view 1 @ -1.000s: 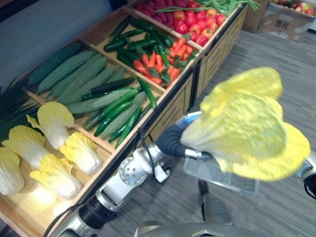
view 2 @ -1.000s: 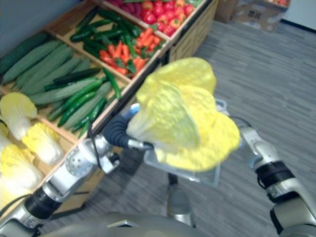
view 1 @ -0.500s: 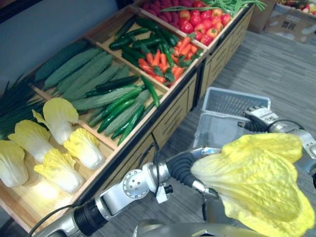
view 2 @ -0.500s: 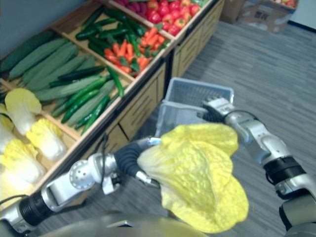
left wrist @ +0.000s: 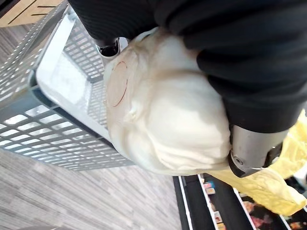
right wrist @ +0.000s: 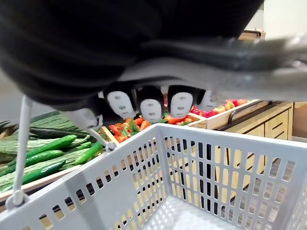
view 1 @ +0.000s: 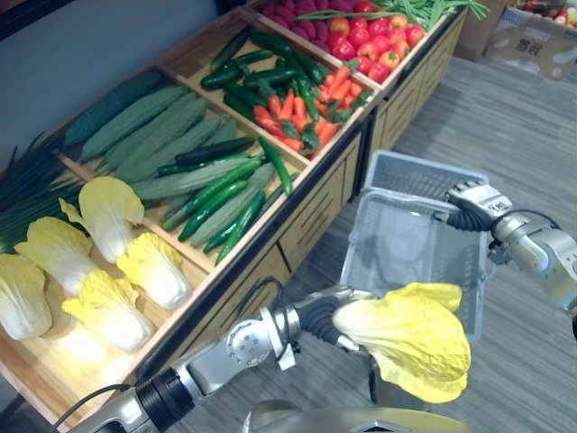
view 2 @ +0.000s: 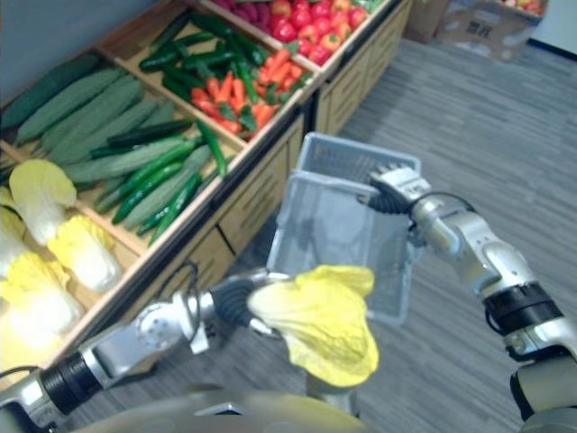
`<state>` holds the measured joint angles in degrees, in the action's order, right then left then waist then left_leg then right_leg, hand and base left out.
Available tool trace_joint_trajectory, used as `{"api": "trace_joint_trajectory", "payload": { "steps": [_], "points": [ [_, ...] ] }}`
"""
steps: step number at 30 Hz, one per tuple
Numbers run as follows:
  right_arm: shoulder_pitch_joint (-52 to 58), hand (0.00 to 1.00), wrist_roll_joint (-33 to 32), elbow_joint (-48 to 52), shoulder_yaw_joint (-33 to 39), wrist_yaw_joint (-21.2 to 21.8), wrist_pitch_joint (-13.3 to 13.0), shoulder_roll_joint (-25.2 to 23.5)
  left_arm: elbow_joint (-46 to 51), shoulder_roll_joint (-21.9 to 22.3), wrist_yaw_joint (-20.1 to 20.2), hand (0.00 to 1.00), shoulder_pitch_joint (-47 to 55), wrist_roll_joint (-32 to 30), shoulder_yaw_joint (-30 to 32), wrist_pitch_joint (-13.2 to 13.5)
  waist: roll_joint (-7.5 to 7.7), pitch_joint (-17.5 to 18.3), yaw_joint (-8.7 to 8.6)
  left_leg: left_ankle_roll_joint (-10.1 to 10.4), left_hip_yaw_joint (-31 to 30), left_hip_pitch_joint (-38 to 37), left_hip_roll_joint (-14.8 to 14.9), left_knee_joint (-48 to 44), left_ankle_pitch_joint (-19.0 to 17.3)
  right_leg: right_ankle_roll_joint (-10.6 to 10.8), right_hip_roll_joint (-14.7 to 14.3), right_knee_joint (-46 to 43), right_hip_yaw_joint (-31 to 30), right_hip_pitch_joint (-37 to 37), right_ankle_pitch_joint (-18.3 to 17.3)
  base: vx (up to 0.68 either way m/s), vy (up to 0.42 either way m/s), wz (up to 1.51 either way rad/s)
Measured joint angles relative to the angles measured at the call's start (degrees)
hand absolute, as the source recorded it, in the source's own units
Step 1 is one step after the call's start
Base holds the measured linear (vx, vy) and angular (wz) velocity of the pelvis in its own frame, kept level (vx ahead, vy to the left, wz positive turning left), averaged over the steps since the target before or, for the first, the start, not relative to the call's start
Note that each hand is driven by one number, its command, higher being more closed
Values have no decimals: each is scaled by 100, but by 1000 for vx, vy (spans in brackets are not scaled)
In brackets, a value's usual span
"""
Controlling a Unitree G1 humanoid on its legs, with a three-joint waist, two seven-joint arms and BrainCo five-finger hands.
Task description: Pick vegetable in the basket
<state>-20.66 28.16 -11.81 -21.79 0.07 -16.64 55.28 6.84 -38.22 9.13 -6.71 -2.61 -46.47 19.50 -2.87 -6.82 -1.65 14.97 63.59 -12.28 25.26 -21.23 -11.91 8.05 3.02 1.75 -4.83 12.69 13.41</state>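
- Setting: a grey plank floor [view 1: 514, 117] running beside a long wooden stand [view 1: 311, 194] with produce sorted into compartments.
- Cabbage [view 1: 410, 338]: held in the air, low in front of the robot. It sits just in front of the basket's near wall and outside the basket. Whether it touches that wall cannot be told.
- Appearance: the stalk end is smooth, pale white and rounded, with a flat cut face. From it, crinkled yellow leaves fan out away from the hand. The leaves look thin and loose, so they will probably flop when set down.
- Left hand [left wrist: 240, 67]: its fingers [left wrist: 252, 148] are curled round the white stalk end and grip it from opposite sides.
- Basket [view 1: 406, 244]: grey perforated plastic, carried off the floor beside the stand. Seen from the right wrist, its inside [right wrist: 182, 215] holds nothing.
- Right hand [view 1: 473, 200]: its fingers [right wrist: 151, 103] are curled over the basket's handle [right wrist: 21, 143], so the basket hangs from them.
- Progress (judged): the cabbage is picked and has been brought up to the basket. What is left is to lift it over the rim, lower it inside and let go.
- Surroundings: on the stand lie more cabbages [view 1: 108, 311], then cucumbers [view 1: 216, 194], carrots [view 1: 284, 108] and tomatoes [view 1: 365, 41] toward the far end.
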Motion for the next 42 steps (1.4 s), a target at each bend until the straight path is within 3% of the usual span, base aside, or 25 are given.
{"api": "trace_joint_trajectory", "payload": {
  "steps": [9,12,16,22,31,32,42],
  "points": [
    [-103,100,-2,263,3,27,-28,-80,-1035,1034,-127,100,-279,-743,51,-38,56,5,-63,-1,0,-8,-30,27,1,0,0,0,-20,1,1,-33,-2,0],
    [-114,100,-2,260,26,62,-24,-308,-1624,1694,-326,100,-312,-1029,501,-198,141,-8,-144,-17,-44,1,-97,98,9,-3,33,11,-26,0,3,0,0,0],
    [-119,100,-1,185,28,177,-28,-451,-2392,2224,-748,100,-695,-1644,926,-414,258,-72,-196,-41,-176,124,-171,108,1,-39,87,121,19,7,35,-24,1,7],
    [-355,100,-2,-51,-88,392,-21,-512,-2876,2645,-1180,100,-1010,-2587,1200,-678,267,-84,-259,-72,-300,212,-230,125,-13,-64,96,237,49,1,111,-7,3,4],
    [-512,100,-225,3,-173,700,-35,-511,-3247,2962,-1333,100,-1466,-3014,1623,-964,338,-321,-279,-161,-326,214,-366,162,-88,-19,212,304,20,-35,145,-54,4,1],
    [-513,100,-226,38,-195,746,-37,-511,-3254,2974,-1333,0,-1479,-3029,1662,-988,337,-332,-275,-173,-325,228,-361,104,-115,-10,219,347,10,-37,177,-33,-4,-3],
    [-629,100,-454,103,-326,933,-15,-438,-3469,3149,-1325,0,-1712,-3245,1825,-1142,320,-509,-270,-229,-459,319,-299,-152,-286,19,274,413,25,-90,206,-42,-1,2]
  ]
}}
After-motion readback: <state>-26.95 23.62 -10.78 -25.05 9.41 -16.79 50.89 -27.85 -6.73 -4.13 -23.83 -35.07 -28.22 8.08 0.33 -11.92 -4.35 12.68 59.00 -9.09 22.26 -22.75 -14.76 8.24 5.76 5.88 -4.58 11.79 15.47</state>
